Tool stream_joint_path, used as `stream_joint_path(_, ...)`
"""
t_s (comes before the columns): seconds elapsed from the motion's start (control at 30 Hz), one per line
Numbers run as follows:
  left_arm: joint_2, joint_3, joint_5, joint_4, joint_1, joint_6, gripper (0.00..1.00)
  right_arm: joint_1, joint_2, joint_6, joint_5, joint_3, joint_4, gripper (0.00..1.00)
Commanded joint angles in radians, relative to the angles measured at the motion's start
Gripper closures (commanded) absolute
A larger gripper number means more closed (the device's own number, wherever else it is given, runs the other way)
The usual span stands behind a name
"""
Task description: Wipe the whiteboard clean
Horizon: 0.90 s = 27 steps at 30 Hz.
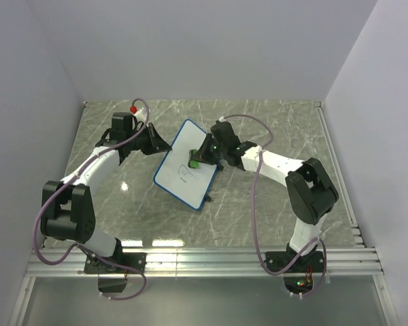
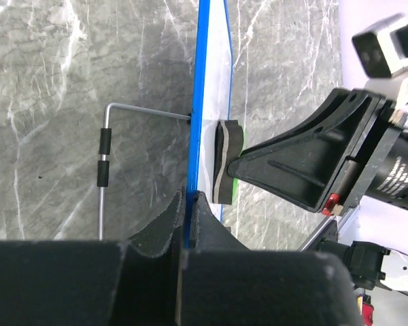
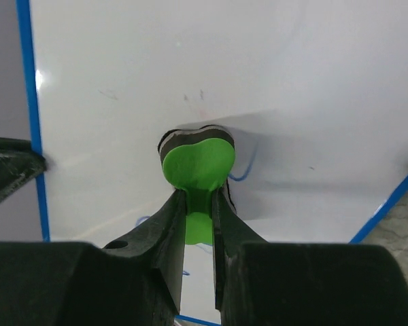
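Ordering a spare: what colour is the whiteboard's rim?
Blue rim on the flat white whiteboard; clearest in the left wrist view.

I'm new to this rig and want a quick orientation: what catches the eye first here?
The blue-rimmed whiteboard sits mid-table, its edge clamped by the left gripper. Against its white face the right gripper presses a bright green eraser, with blue scribbles showing beside it.
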State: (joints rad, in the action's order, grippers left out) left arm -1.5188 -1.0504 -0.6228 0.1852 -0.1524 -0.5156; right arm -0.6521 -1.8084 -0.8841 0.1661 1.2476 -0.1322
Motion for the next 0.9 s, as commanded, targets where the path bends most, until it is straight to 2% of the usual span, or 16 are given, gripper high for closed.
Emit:
stream_joint_path(0.0, 0.008, -0.026, 0.041, 0.037, -0.027, 0.032, 1.0, -0.04, -0.054, 0.023, 0.003, -0.14, -0.078, 1.0)
stream_joint_path(0.13, 0.016, -0.036, 0.058, 0.054, -0.027, 0.046, 1.0, -0.04, -0.032, 0.043, -0.004, -0.265, -0.057, 1.0)
stream_joint_path(0.37, 0.016, -0.065, 0.078, 0.083, -0.029, 0.065, 1.0, -0.04, -0.02, 0.069, -0.027, -0.286, -0.115, 1.0)
stream_joint_path(0.57, 0.012, -0.06, 0.101, 0.091, -0.045, 0.08, 1.0, -0.012, -0.069, 0.103, -0.062, -0.088, -0.211, 1.0)
stream_joint_path(0.7, 0.016, -0.056, 0.115, 0.099, -0.059, 0.08, 1.0, 0.048, -0.138, 0.114, -0.057, 0.12, -0.279, 1.0)
stream_joint_path(0.87, 0.011, -0.068, 0.118, 0.105, -0.07, 0.069, 1.0, 0.114, -0.232, 0.146, -0.057, 0.26, -0.368, 1.0)
